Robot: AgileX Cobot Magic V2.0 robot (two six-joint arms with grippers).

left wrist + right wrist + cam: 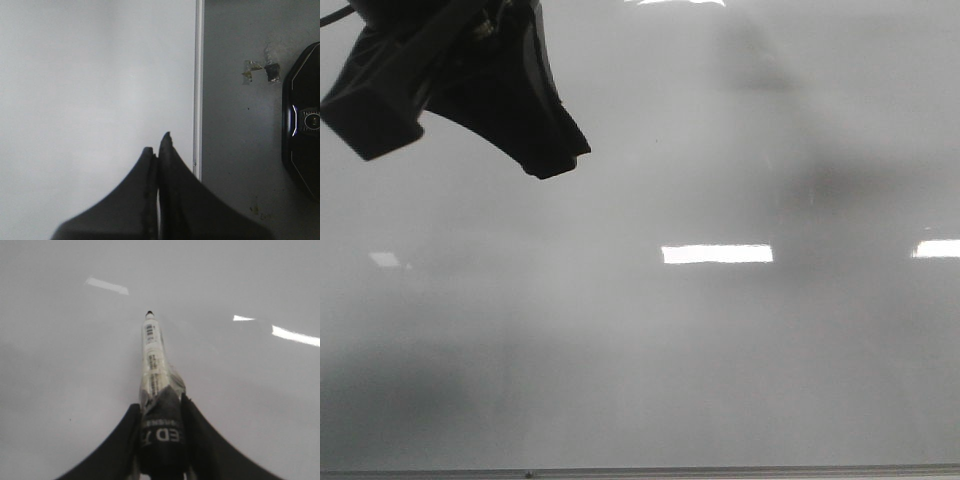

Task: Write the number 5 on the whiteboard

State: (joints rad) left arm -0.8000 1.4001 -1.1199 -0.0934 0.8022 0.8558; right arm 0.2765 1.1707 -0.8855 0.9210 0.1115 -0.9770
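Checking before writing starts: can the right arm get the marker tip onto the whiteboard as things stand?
Probably yes. The right hand grips the marker with its tip pointing at the whiteboard, and nothing shows between tip and board. The left hand sits off to the side. Whether the tip touches, I cannot tell.

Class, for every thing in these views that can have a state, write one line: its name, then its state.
whiteboard: blank, no marker stroke visible in any view, only light reflections.
marker: uncapped, tip pointing at the board; contact with the surface cannot be told.
right gripper: shut on the marker's dark end.
left gripper: shut and empty, over the board near its frame edge.
black device: off the board, beside its frame; on or off unclear.
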